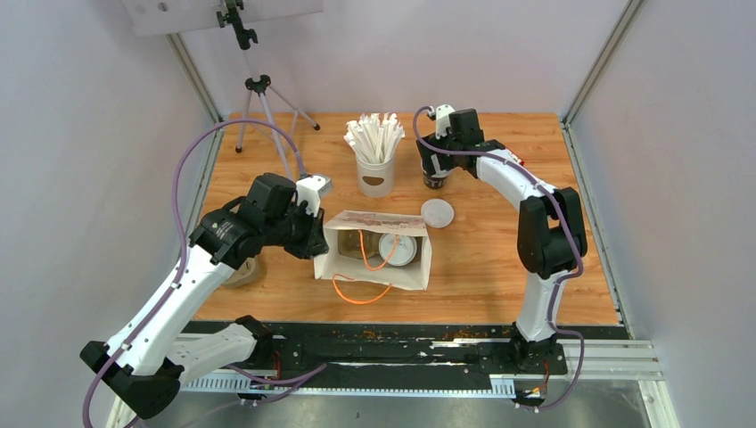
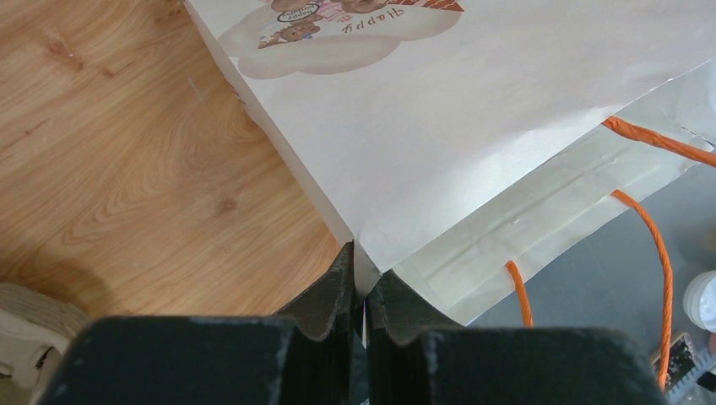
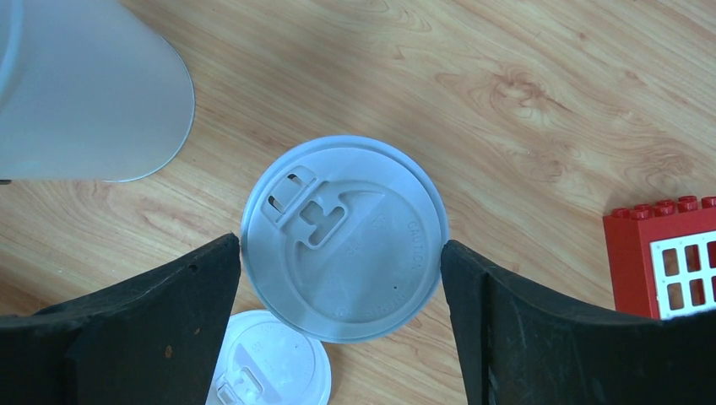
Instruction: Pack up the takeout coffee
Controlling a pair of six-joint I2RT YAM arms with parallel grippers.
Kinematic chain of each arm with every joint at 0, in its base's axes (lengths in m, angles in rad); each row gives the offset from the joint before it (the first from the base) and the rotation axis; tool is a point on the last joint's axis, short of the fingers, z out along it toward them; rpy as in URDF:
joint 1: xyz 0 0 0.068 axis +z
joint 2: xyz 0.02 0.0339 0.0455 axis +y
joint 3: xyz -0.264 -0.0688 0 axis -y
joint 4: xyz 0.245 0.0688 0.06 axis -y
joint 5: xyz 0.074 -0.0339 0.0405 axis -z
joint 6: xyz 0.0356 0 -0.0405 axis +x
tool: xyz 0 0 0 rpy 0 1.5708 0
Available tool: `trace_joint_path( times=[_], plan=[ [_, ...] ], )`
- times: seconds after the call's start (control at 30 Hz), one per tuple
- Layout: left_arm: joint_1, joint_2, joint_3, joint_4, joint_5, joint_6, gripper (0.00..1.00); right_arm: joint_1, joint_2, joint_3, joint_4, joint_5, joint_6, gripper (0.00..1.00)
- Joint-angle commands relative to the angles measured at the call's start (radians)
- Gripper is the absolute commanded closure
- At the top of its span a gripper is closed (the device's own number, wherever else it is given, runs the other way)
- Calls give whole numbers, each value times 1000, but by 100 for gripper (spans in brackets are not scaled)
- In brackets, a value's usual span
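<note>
**Ana:** Left wrist view first: the left hand (image 2: 361, 291) is pressed together, pinching the rim of the paper bag (image 2: 473, 110) at a corner fold. If that thin edge slides out, I think the mouth sags shut.

**Ben:** An orange handle (image 1: 361, 290) also loops across the opening and could snag a cup on its way in. Any writing?

**Ana:** The bag's print shows "Happ…" upside down beside cartoon bears. Their small badge is too fine to read.

**Ben:** And the coffee?

**Ana:** One lidded cup (image 1: 397, 250) sits inside the bag. A spare lid (image 1: 437, 212) lies on the tabletop (image 1: 499, 267) just right of it. The second cup (image 3: 342, 236) stands farther back beside the stick cup (image 1: 376, 165). The right hand (image 3: 340, 246) is spread wide either side of its lid, fingertips at the rim. I cannot tell whether they are squeezing.

**Ben:** Squeezing at lid height could pop the lid off or tip the cup.

**Ana:** The raised lettering on that lid looks like "CAUTION". The red block (image 3: 667, 261) at the far right sits apart.
</note>
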Motion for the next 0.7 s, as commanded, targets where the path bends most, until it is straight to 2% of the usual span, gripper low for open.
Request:
trace_joint_path(
  times=[0.0, 0.3, 0.4, 0.67],
  plan=[
    [4, 0, 39, 8, 4, 20, 86, -5, 18, 37, 12, -15, 6, 13],
    [2, 4, 48, 4, 4, 20, 86, -6, 24, 37, 13, -19, 6, 19],
    [2, 3, 52, 0, 1, 18, 83, -5, 18, 37, 13, -19, 4, 21],
    [2, 1, 57, 15, 9, -3, 80, -6, -13, 35, 7, -9, -18, 22]
  ],
)
